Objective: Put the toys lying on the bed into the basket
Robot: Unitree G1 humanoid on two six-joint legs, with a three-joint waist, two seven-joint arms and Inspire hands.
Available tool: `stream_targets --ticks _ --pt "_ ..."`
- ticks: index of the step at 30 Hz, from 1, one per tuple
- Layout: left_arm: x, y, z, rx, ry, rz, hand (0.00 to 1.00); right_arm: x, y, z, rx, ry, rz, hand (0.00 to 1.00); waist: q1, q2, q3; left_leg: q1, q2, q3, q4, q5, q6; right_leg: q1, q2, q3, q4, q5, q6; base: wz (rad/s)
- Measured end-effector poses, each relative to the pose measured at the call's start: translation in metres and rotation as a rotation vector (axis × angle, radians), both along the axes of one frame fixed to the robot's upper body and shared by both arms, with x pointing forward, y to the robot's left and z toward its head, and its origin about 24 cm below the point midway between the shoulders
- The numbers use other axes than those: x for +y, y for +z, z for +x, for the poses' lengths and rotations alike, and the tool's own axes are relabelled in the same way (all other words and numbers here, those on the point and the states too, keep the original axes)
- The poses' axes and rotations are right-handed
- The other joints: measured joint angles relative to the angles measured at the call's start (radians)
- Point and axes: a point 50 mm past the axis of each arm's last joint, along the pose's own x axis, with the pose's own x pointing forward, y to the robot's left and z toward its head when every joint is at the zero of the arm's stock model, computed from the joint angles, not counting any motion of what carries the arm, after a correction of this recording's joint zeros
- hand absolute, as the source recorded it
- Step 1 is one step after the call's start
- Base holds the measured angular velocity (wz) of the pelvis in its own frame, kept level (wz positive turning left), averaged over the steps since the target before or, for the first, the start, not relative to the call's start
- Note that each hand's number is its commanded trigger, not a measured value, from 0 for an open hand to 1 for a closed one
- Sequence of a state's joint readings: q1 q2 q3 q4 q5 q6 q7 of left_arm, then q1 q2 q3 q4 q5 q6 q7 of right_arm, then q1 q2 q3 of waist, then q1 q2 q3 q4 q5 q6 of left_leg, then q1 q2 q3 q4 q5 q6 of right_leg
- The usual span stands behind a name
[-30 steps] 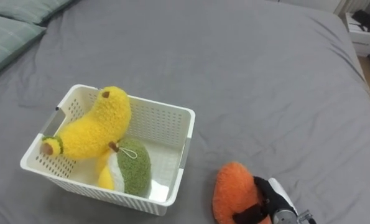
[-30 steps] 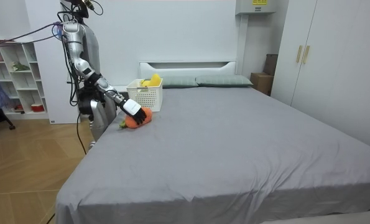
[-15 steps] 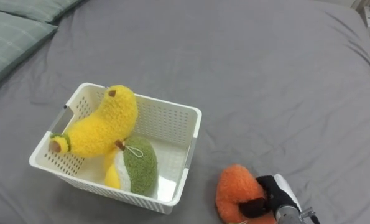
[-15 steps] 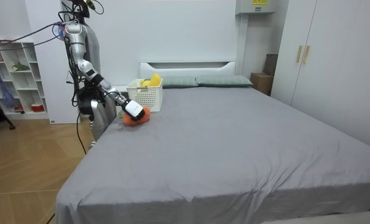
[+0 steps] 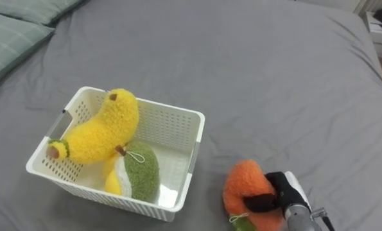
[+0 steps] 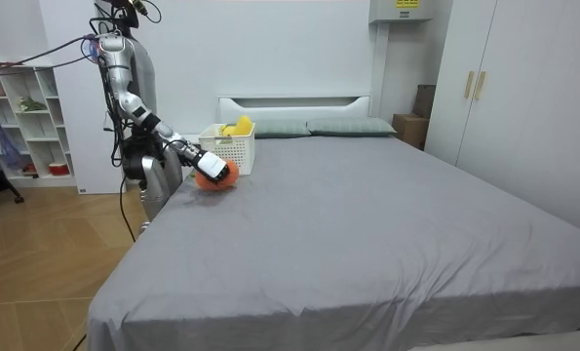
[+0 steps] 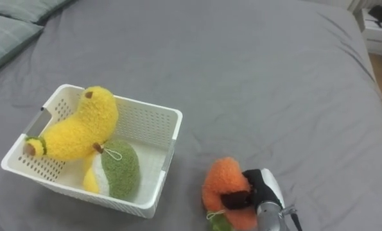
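At the near side of the grey bed [image 5: 274, 77], my right hand [image 5: 282, 191] has its fingers curled round the orange plush toy [image 5: 244, 186]. The toy sits near the white basket [image 5: 197, 135], on its right and apart from it. Inside the basket, a yellow banana plush [image 5: 101, 131] leans on a green plush [image 5: 139, 176].

Before me spreads a wide bed [image 6: 367, 224] under a smooth grey sheet, with grey-green pillows [image 6: 348, 127] against its white headboard [image 6: 294, 101]. The wall [image 6: 290, 49] behind is plain white. A white wardrobe [image 6: 523, 88] stands at the room view's right, and open white shelves [image 6: 21, 122] at its left, over a wooden floor [image 6: 36, 273].
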State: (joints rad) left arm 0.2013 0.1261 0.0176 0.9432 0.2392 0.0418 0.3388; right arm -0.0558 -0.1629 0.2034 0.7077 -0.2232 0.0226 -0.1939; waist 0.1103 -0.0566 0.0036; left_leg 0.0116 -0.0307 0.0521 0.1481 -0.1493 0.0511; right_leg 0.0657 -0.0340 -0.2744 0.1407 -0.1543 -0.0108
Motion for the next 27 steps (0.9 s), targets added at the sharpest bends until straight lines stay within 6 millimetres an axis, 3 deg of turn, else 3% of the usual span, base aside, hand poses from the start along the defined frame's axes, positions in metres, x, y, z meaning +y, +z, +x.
stream_targets --ticks 12,19,27 --pt "0.002 0.000 -0.004 0.013 0.005 0.003 0.00 -0.003 0.040 0.027 -0.197 0.007 0.031 1.00 -0.005 -0.001 0.0035 0.017 0.003 0.025 -0.014 0.000 0.000 -0.001 0.001 0.025 0.009 0.000 0.000 -0.06" --pt "0.004 0.000 -0.004 0.007 0.022 0.012 0.00 -0.005 0.076 0.042 -0.366 0.008 0.029 1.00 -0.021 -0.010 0.0041 0.026 0.003 0.027 -0.014 0.000 0.000 0.002 0.002 0.028 0.008 -0.001 0.002 0.00" --pt "0.004 0.000 -0.004 0.008 0.019 0.010 0.00 0.001 0.095 0.048 -0.442 0.055 0.033 1.00 -0.017 -0.017 0.0041 0.024 0.002 0.024 -0.013 0.000 0.000 0.006 0.001 0.027 0.010 -0.001 0.002 0.00"
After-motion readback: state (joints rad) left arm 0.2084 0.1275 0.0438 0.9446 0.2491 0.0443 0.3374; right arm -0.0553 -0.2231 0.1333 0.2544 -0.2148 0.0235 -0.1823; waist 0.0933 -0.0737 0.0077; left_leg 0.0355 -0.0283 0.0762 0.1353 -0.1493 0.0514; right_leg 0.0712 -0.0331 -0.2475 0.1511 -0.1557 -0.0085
